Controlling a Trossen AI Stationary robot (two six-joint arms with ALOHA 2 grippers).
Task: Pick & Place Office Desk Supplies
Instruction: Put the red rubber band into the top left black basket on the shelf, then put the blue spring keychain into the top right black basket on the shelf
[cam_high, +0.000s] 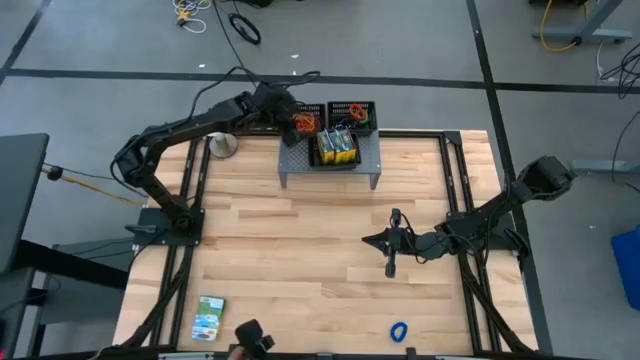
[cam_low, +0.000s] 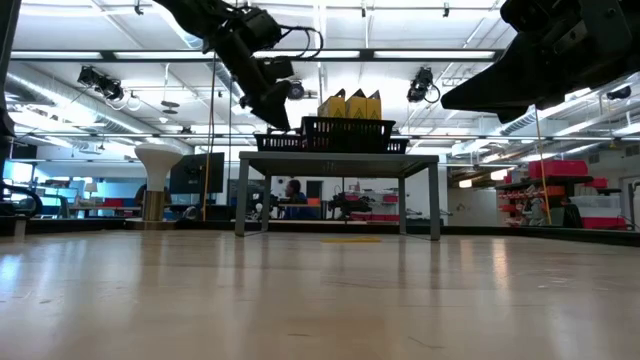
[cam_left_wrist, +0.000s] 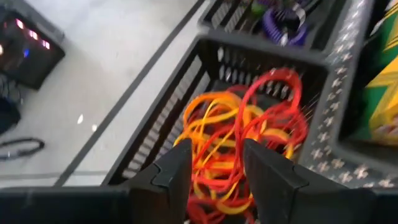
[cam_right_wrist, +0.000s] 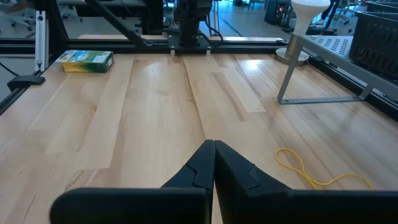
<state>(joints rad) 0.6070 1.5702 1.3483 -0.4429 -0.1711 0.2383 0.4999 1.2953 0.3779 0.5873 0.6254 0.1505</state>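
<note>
While the left hand (cam_left_wrist: 214, 165) hangs parted over the orange-red rubber bands (cam_left_wrist: 242, 143) in the mesh tray (cam_high: 303, 125) at 12 o'clock, drop-off looks done; next: retract. Right hand (cam_right_wrist: 213, 163) clenched, empty, above tabletop (cam_high: 300, 260).

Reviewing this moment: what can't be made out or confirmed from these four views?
- Left claw above the orange and red rubber bands in a mesh tray: the left wrist view is blurred, so whether any band touches its fingers is unclear.
- Tray contents on the grey shelf: low view shows only box tops; tray walls hide the rest.
- Blue loop: too small in the high view to identify.
- Green box: print unreadable.
</note>
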